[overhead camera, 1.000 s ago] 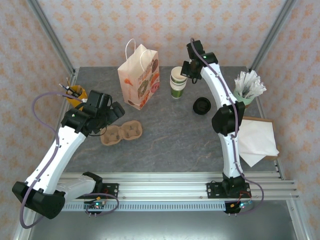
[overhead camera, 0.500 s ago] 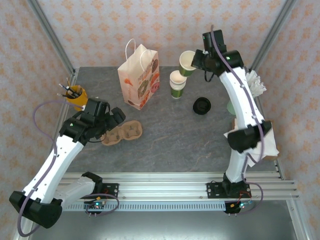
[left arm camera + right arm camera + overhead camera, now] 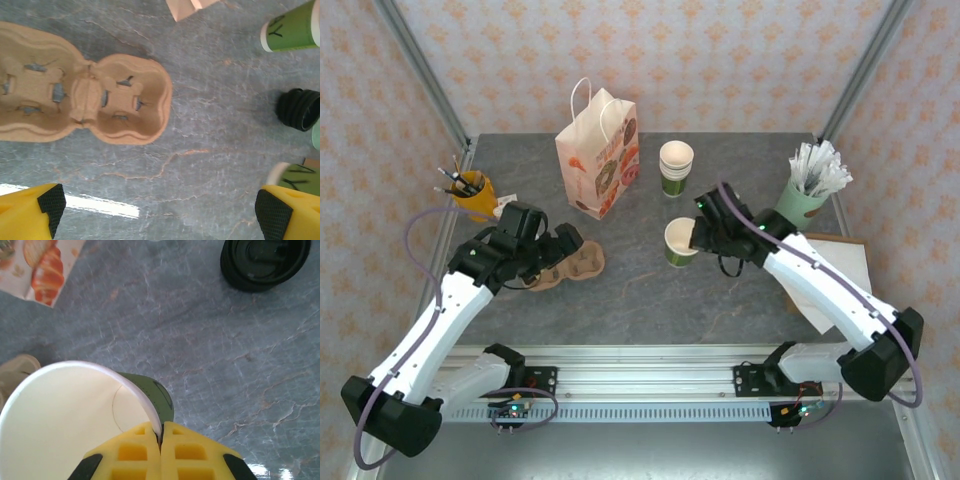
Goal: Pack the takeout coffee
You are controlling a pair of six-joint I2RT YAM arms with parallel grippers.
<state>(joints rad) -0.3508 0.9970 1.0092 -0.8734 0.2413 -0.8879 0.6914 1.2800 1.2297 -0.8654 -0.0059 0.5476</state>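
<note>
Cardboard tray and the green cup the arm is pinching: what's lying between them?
Nothing. In the top view, only bare grey tabletop separates the cardboard tray from the green cup that the right gripper pinches by its rim.

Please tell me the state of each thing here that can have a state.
green cup: upright, empty, lidless, rim pinched by right gripper
left gripper: open, holding nothing
cup carrier: lying flat, wells empty
paper bag: standing upright
black lids: stacked, off the cup
</note>
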